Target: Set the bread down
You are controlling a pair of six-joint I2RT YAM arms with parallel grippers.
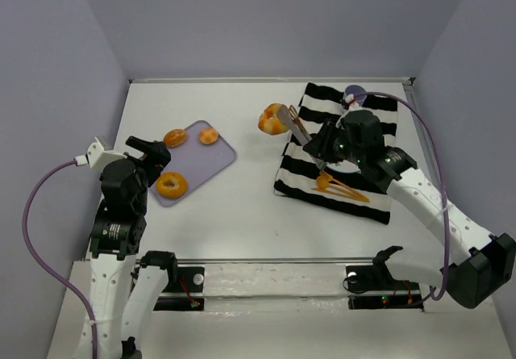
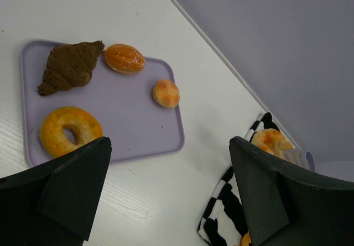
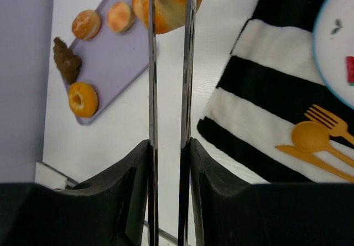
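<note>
Bread [image 1: 271, 118] gripped in tongs [image 1: 295, 130]; tray [image 2: 133, 121] holds four pastries [image 2: 124, 58].

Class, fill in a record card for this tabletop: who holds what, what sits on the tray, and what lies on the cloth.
Right gripper: shut on tongs
Held in tongs: bread roll, by the cloth's left edge
Left gripper: open, holding nothing, over the tray's left side
Purple tray: croissant, seeded bun, small roll, ring doughnut
Striped cloth: plate, orange cutlery
</note>
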